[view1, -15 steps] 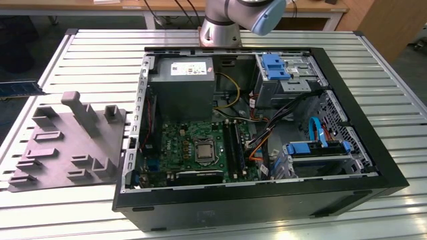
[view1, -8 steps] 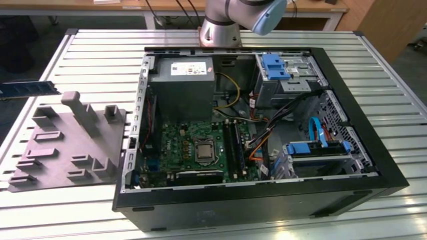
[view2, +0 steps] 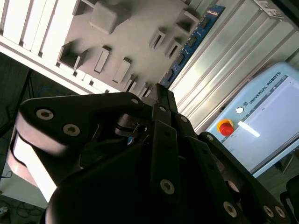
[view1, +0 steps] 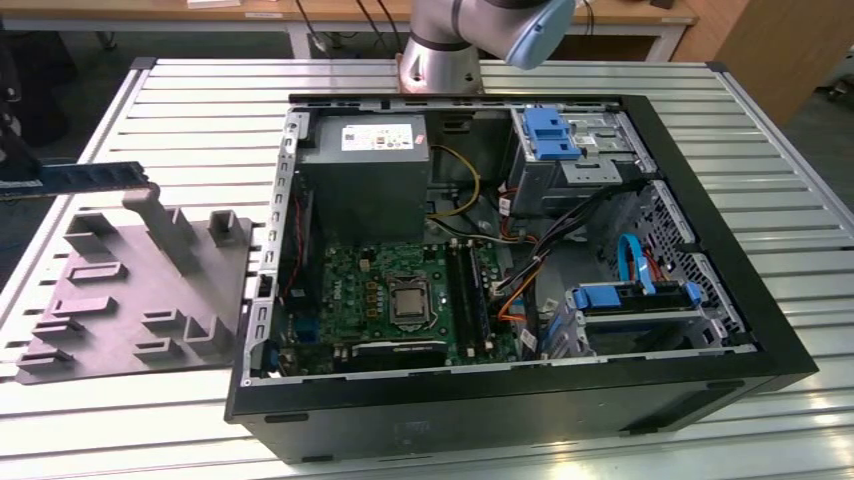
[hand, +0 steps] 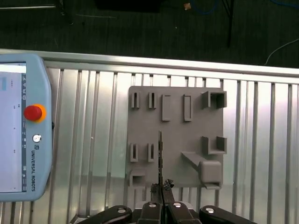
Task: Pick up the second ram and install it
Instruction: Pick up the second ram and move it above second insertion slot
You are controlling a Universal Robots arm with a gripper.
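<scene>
The second ram (view1: 94, 175) is a long thin stick held level in the air above the grey fixture (view1: 134, 290), at the exterior view's left. My gripper (view1: 27, 178) is shut on one end of it at the picture's edge. In the second wrist view the ram (view2: 191, 42) shows as a blue board with dark chips, running out from my gripper (view2: 161, 91). In the first wrist view the ram (hand: 160, 156) is seen edge-on between the fingertips of my gripper (hand: 162, 189), over the fixture (hand: 187, 135). The long black motherboard slots (view1: 465, 285) lie inside the open computer case (view1: 747, 330).
The case lies on its side on the slatted metal table (view1: 200, 110), to the right of the fixture in the exterior view. Cables, blue drive clips (view1: 550, 130) and a power supply (view1: 363, 170) crowd its inside. A teach pendant (hand: 18, 130) lies on the table beside the fixture.
</scene>
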